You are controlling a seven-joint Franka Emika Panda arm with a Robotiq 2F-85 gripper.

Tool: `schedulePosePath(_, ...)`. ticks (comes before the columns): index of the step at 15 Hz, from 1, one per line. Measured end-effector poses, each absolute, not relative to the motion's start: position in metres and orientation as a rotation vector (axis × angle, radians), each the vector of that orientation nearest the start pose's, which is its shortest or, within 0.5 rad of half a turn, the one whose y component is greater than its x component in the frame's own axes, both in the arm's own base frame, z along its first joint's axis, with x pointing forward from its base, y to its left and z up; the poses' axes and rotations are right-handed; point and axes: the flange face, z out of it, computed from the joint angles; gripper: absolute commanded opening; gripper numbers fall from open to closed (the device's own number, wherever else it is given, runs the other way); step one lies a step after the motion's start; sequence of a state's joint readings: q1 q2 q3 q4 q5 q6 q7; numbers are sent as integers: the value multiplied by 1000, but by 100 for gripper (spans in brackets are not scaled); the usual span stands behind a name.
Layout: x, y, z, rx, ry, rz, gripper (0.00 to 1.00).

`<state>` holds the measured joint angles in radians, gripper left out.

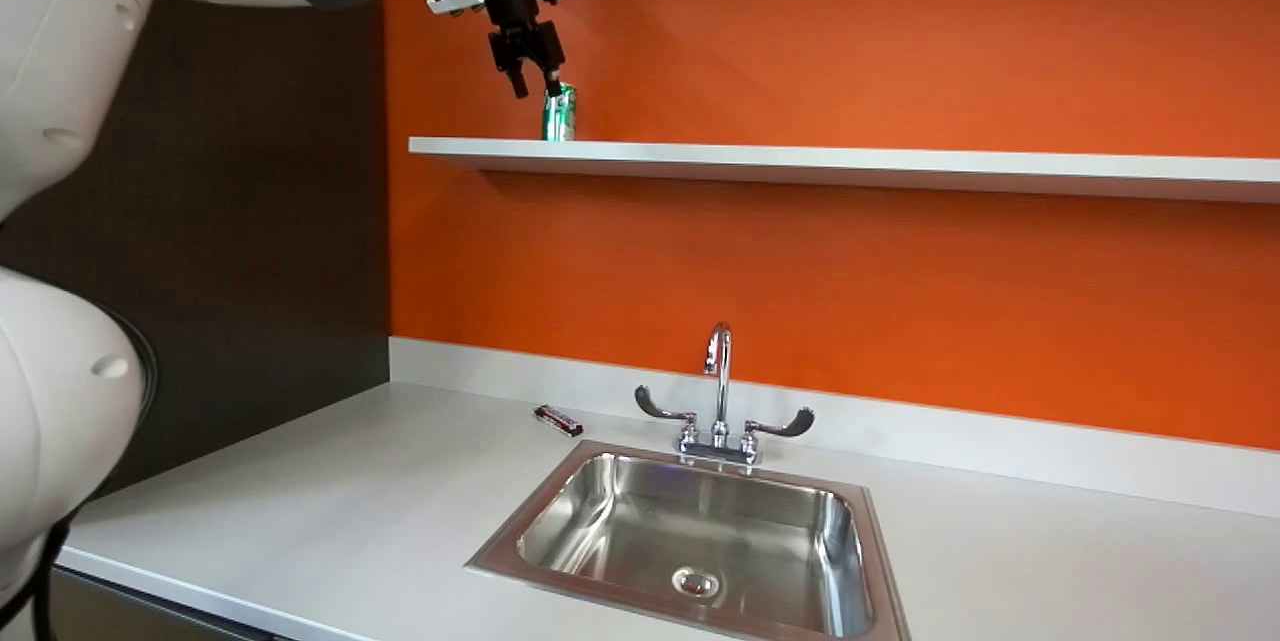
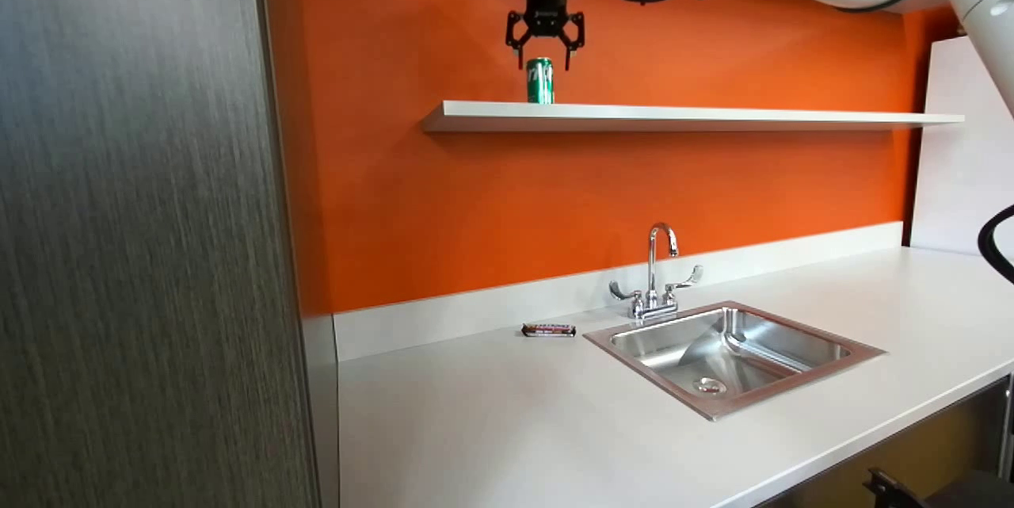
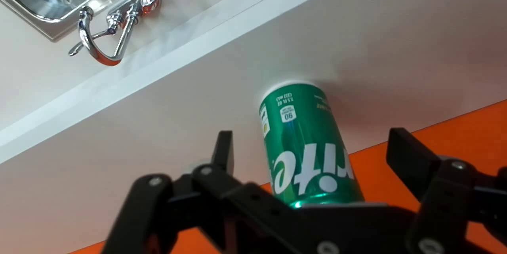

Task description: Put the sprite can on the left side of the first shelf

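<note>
plainly, the sprite can [image 3: 309, 143] reads "rite" and "90".

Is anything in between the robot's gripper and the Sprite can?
Nope, it's bare: in an exterior view, only orange wall shows behind the gap between the open gripper and the Sprite can.

In the wrist view, "rite" is seen upside down on the Sprite can [image 3: 309, 143]; "7.5 FL OZ (222 mL)" is also printed, and "90" on a white badge [image 3: 288, 113]; print on the small wrapped bar [image 2: 548, 330] cannot be read.
</note>
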<state>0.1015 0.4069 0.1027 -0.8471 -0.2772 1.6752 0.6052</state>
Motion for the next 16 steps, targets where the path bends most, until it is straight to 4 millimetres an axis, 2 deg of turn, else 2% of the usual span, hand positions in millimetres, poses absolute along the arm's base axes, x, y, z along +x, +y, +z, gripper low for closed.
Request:
schedulePosePath(10, 647, 84, 741, -3037, 713, -732, 100)
schedulePosePath(13, 635, 84, 749, -3042, 710, -732, 100)
schedulePosePath(16, 614, 85, 759, -3059, 687, -728, 100)
